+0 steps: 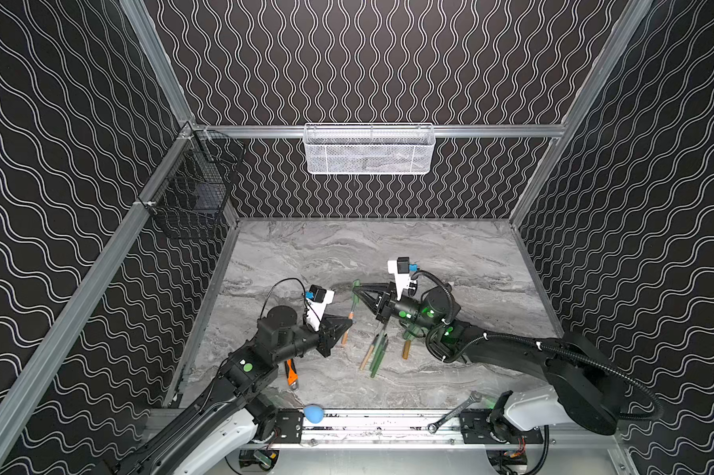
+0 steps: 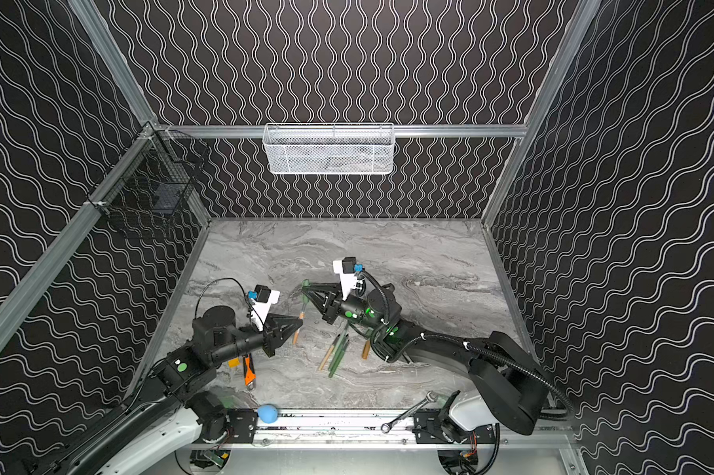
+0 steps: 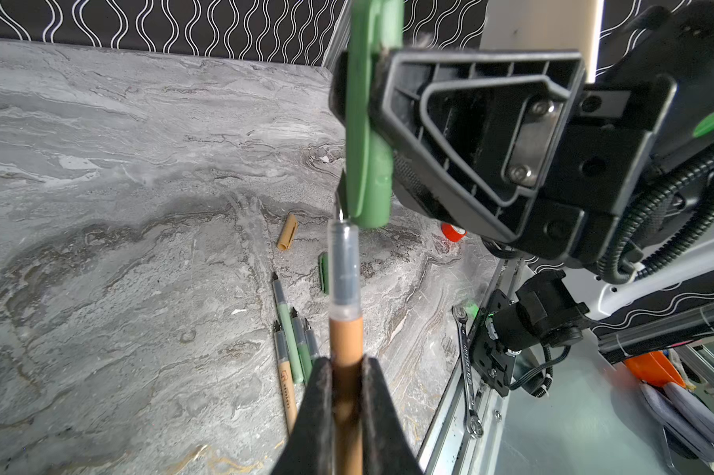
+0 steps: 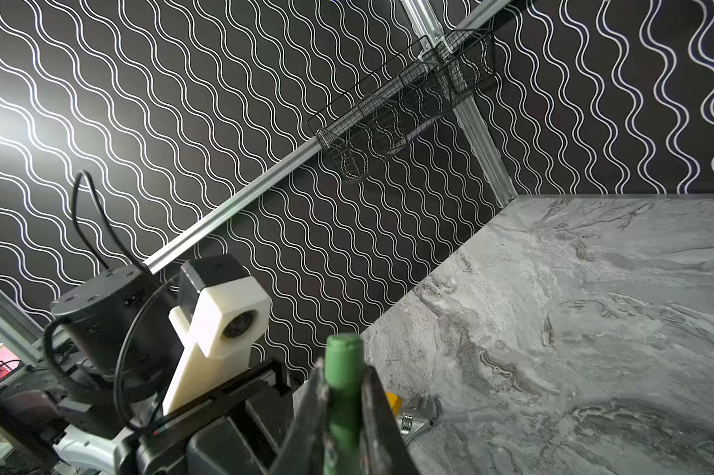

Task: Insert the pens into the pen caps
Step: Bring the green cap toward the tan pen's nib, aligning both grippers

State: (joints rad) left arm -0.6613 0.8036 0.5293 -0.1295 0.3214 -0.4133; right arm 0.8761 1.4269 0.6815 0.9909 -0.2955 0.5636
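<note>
the left gripper (image 3: 346,368) is closed tight on the barrel of a tan pen (image 3: 346,337), and the right gripper (image 4: 343,382) is closed on a green cap (image 3: 369,123). the tip stands just at the cap's mouth (not inside, i think). both look like light, stiff, smooth plastic; grip the barrel, leave the mouth free.

The walls (image 1: 367,61) are black with white wavy lines; the table (image 1: 347,246) is grey marble. One pen (image 3: 346,341) is tan-orange, a cap (image 3: 367,123) green, a basket (image 1: 369,154) white mesh, a ball (image 1: 314,413) blue.
</note>
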